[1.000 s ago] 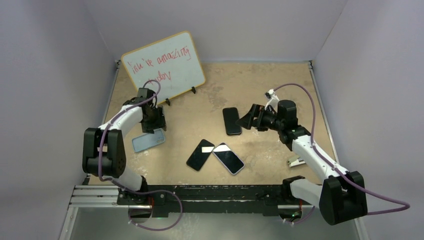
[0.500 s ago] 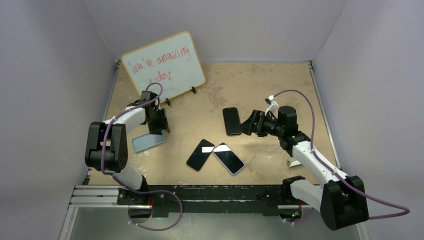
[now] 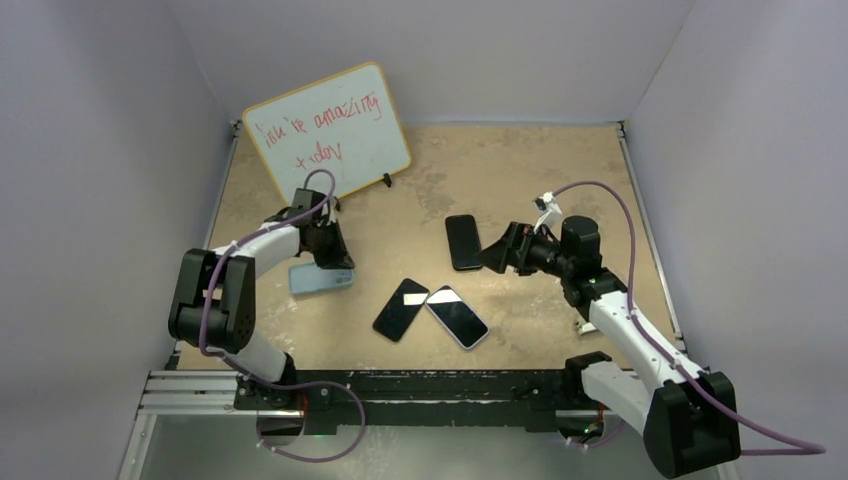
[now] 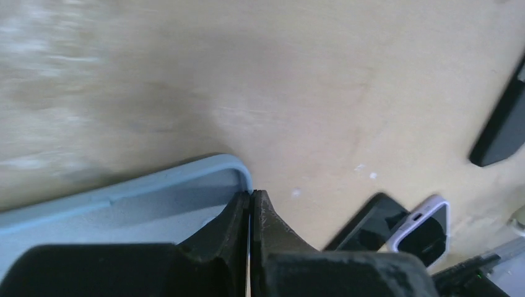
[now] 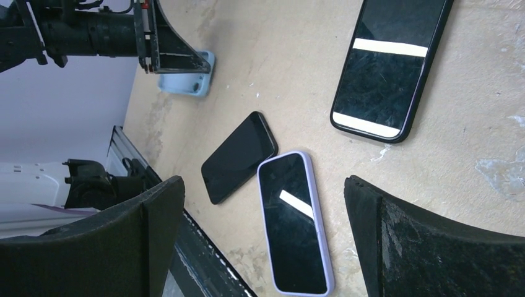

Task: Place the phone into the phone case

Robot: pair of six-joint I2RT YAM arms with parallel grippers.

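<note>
The light blue phone case (image 3: 320,279) (image 4: 124,210) lies open side up on the left part of the table. My left gripper (image 3: 335,262) (image 4: 251,195) is shut, its tips pinching the case's right corner rim. A bare black phone (image 3: 400,309) (image 5: 238,156) lies near the middle front, beside a phone in a lilac case (image 3: 457,316) (image 5: 294,223). A third phone in a black case (image 3: 463,241) (image 5: 387,68) lies farther back. My right gripper (image 3: 490,250) (image 5: 263,182) hovers wide open by the black-cased phone, holding nothing.
A whiteboard (image 3: 328,130) with red writing leans at the back left, just behind the left arm. A small metallic object (image 3: 592,322) lies near the right arm's forearm. Walls close in the table on the left, right and back.
The left gripper closed on the case's rim and moved right and a little forward, and the blue case shifted right with it. The right gripper shifted slightly and stayed open.
</note>
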